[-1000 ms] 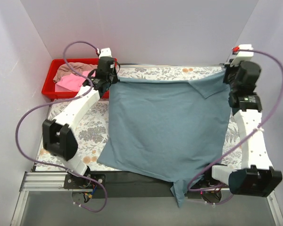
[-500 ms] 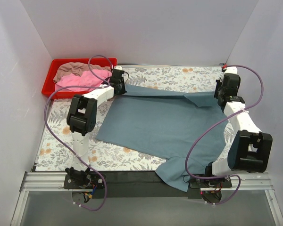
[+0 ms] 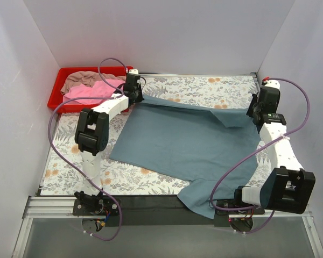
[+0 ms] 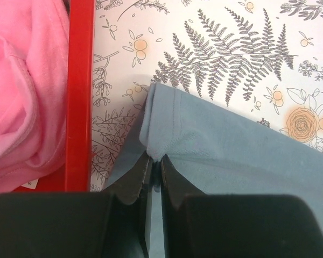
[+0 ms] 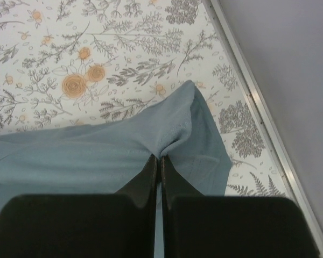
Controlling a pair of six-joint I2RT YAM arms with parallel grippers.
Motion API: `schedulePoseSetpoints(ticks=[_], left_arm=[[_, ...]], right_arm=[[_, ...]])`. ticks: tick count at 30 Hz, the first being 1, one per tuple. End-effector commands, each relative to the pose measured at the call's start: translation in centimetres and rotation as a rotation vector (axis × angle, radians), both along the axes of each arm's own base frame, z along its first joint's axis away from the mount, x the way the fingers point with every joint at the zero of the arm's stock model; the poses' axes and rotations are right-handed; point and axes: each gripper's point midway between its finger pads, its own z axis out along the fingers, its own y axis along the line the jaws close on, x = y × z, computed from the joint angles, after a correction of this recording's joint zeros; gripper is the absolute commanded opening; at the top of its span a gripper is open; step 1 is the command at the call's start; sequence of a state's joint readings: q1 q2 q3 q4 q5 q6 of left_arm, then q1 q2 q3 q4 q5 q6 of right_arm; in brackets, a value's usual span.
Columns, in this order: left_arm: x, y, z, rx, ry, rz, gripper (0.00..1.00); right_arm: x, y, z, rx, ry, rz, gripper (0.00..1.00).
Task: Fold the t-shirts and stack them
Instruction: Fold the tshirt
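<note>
Blue-grey t-shirt (image 3: 188, 142): spread over the middle of the tabletop (image 3: 204, 86), one part spilling past the near edge. Your left gripper (image 4: 155, 161) pinches its far-left corner beside the red tray (image 4: 79, 97); your right gripper (image 5: 158, 160) pinches its far-right corner by the right edge. Pink t-shirt (image 3: 97, 90), beige t-shirt (image 3: 81, 79): bunched in the tray, far-left corner.

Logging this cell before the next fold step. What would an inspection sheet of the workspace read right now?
Surface: floral table cover, flat where bare.
Job's things: blue-grey t-shirt spread out, near end hanging over the front edge; pink t-shirt and beige t-shirt bunched in the red tray.
Clutter: nothing seen.
Grippers: left pincer shut on the blue-grey t-shirt's far left corner; right pincer shut on its far right corner.
Cables: purple cables loop off both arms; the right one passes over the shirt.
Surroundings: white walls on three sides.
</note>
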State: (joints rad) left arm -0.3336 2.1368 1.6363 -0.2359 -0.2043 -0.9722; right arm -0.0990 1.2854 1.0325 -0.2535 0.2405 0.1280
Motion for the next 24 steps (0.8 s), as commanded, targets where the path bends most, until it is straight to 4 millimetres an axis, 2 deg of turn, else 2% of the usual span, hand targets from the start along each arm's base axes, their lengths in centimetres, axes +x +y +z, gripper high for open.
schedulePoseSetpoints(ticks=[1,6,9,14,17,20,24], left_arm=[[-0.1,1.3,5.1,-0.003,-0.071,0.014,0.0],[-1.3,1.5,5.1,-0.012,-0.044,0.015,0.0],[-2.3,1.9,4.7,-0.001,-0.013,0.022,0.0],[-3.6,2.4,5.2,0.002,0.004,0.029,0.0],[-4.6,2.5,5.3,-0.007,0.027,0.03,0.0],[-5.8,2.4,4.4,-0.016,0.063,0.024,0.0],[-6.8,2.4,2.5,-0.025,0.117,0.023,0.0]], right_arm=[[-3.2,-0.4,-1.0,0.052,0.08,-0.084,0.01],[-5.2,1.2,-2.2,0.135,0.104,-0.067,0.01],[-6.5,2.0,-3.7,0.183,0.135,-0.063,0.01],[-8.7,2.6,-5.9,0.218,0.188,-0.077,0.02],[-9.8,2.7,-6.4,0.224,0.207,-0.088,0.03],[-10.9,2.4,-6.8,0.209,0.213,-0.105,0.03],[-12.4,2.3,-8.6,0.213,0.249,-0.129,0.04]])
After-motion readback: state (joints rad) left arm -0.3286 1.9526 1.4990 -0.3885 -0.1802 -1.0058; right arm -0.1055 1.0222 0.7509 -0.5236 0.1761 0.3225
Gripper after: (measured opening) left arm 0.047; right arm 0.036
